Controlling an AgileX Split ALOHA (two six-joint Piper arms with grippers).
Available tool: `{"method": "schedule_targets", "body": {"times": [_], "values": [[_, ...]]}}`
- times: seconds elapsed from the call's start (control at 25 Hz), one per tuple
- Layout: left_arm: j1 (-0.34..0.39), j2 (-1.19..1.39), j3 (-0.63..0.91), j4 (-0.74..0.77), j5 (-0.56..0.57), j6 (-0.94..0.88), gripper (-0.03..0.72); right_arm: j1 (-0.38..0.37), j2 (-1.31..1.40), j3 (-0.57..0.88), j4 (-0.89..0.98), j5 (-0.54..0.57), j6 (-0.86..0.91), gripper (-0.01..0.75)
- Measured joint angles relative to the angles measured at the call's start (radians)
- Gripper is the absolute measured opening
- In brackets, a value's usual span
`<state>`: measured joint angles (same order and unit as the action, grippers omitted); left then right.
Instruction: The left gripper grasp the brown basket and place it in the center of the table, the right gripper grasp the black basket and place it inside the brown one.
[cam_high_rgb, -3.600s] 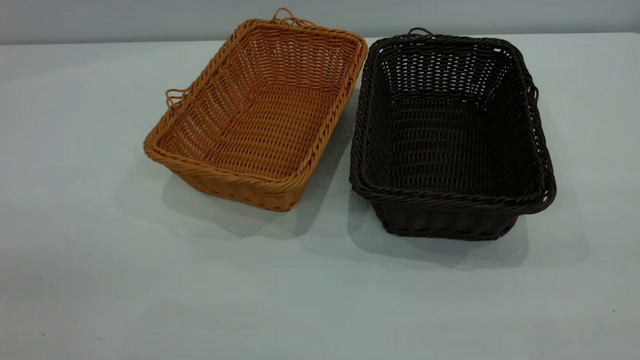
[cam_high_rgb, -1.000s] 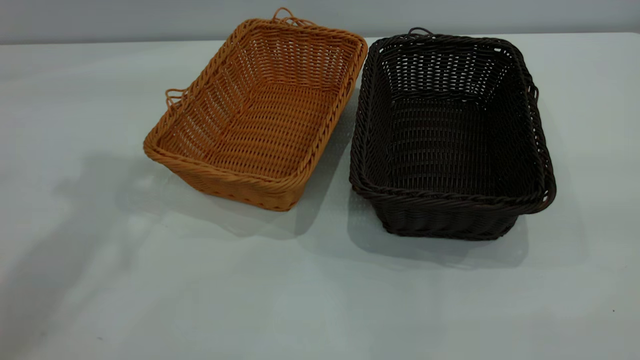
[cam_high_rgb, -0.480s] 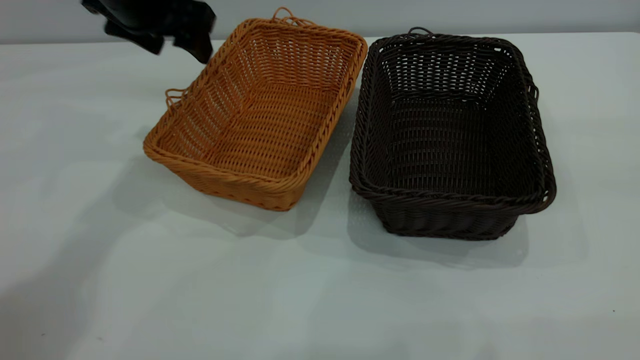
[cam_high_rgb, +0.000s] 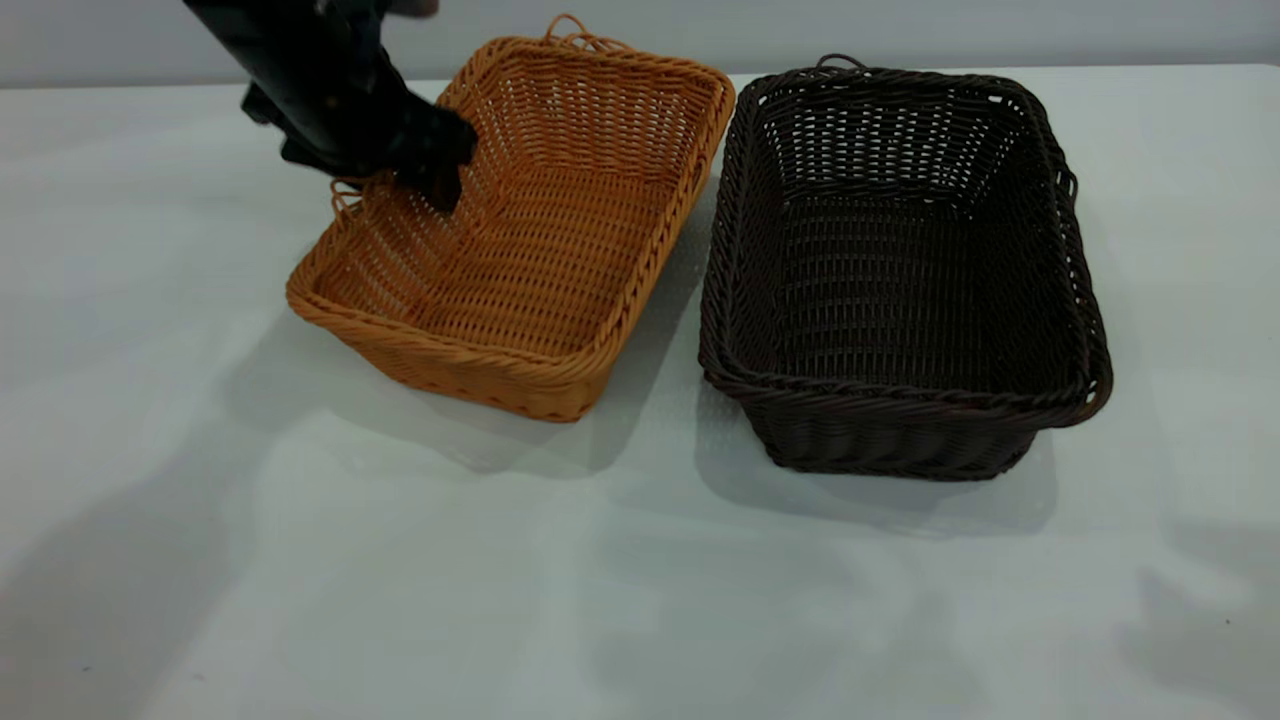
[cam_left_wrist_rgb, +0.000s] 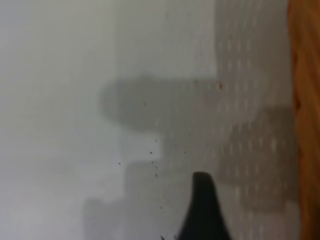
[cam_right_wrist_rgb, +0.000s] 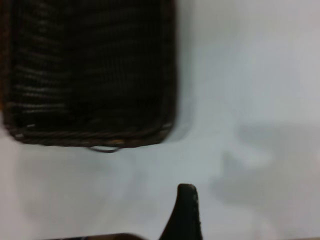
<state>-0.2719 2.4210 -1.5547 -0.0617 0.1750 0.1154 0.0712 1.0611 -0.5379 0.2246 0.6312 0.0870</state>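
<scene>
The brown basket (cam_high_rgb: 520, 230) stands on the white table (cam_high_rgb: 600, 580) at the back left, angled. The black basket (cam_high_rgb: 900, 270) stands right beside it. My left gripper (cam_high_rgb: 385, 180) hangs open over the brown basket's left long rim, one finger (cam_high_rgb: 442, 185) inside the basket and the other outside by the loop handle. In the left wrist view one dark finger (cam_left_wrist_rgb: 201, 210) shows over the table, with the orange rim (cam_left_wrist_rgb: 305, 120) beside it. My right gripper is out of the exterior view. Its wrist view shows one finger (cam_right_wrist_rgb: 184, 212) alone and the black basket (cam_right_wrist_rgb: 90, 70) farther off.
The baskets nearly touch along their long sides. Bare white tabletop lies in front of both baskets and to the left and right. A grey wall (cam_high_rgb: 900, 30) runs behind the table's far edge.
My left arm came in from the top left and dropped onto the brown basket's left rim. A new shadow has appeared on the table at the front right. The baskets have not moved.
</scene>
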Motion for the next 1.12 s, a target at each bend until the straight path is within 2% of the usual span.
{"method": "schedule_targets", "body": {"times": [0.08, 0.16, 0.24, 0.4, 0.56, 0.92, 1.12], "values": [[0.000, 0.011, 0.000, -0.004, -0.021, 0.000, 0.362, 0.000, 0.085, -0.017, 0.109, -0.021, -0.069, 0.594], [-0.001, 0.013, 0.000, -0.004, -0.039, 0.009, 0.204, 0.000, 0.166, -0.033, 0.228, -0.037, -0.153, 0.594], [-0.001, 0.013, -0.007, -0.010, -0.047, 0.023, 0.090, 0.011, 0.250, -0.046, 0.377, -0.056, -0.236, 0.594], [0.000, -0.012, -0.035, -0.016, -0.033, 0.042, 0.081, 0.089, 0.436, -0.057, 0.674, -0.085, -0.377, 0.594], [0.006, -0.088, -0.047, -0.006, -0.041, 0.053, 0.079, 0.151, 0.618, -0.065, 0.982, -0.107, -0.430, 0.594], [0.013, -0.153, -0.052, 0.005, -0.057, 0.083, 0.078, 0.158, 0.877, -0.073, 1.457, -0.177, -0.617, 0.594], [0.013, -0.153, -0.052, 0.005, -0.056, 0.084, 0.078, 0.158, 0.956, -0.101, 1.552, -0.226, -0.680, 0.594]]}}
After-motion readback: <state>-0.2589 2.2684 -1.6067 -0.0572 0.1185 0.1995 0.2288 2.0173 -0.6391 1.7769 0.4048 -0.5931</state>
